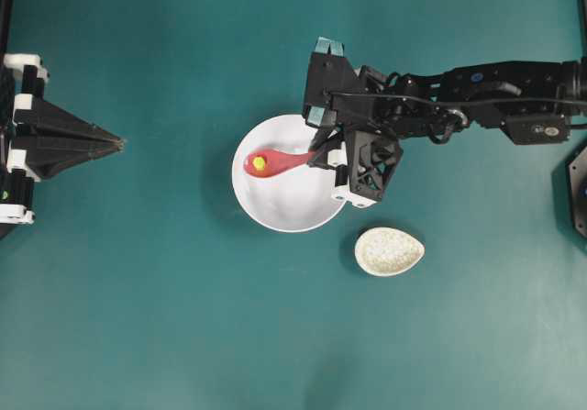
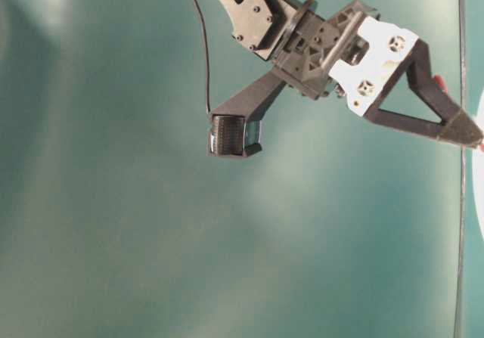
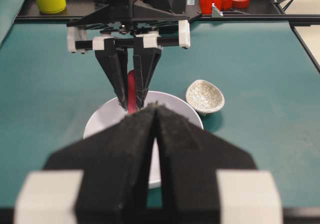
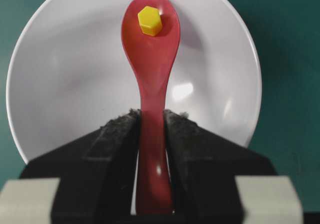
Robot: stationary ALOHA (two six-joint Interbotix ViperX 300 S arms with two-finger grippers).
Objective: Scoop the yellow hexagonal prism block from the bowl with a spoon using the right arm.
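Where the overhead view is cut off at its left edge, the left gripper (image 1: 117, 141) pokes in with only its tapered black fingers and white fittings showing, the arm behind it out of sight; its jaws are pressed together with nothing between them, and seen from its own wrist camera they fill the foreground and hide the near part of the bowl (image 3: 172, 106). Further right on the green table (image 1: 165, 318) sits the white bowl (image 1: 284, 210), and over it the red spoon (image 1: 275, 162) carries the yellow block (image 1: 260, 162) in its scoop — the block rests near the spoon's tip (image 4: 149, 21), clear in the right wrist view. The right gripper (image 1: 321, 156) clamps the spoon's handle (image 4: 152, 149) between its narrow jaws; from overhead the arm's black body covers the bowl's upper right rim and most of the handle. Just right of the bowl and below the arm lies a small speckled dish (image 1: 389, 250), apart from the bowl. In the table-level view the spoon shows only as a red sliver behind the right gripper (image 2: 473, 135) — the bowl is a white edge cut off at the frame's right side.
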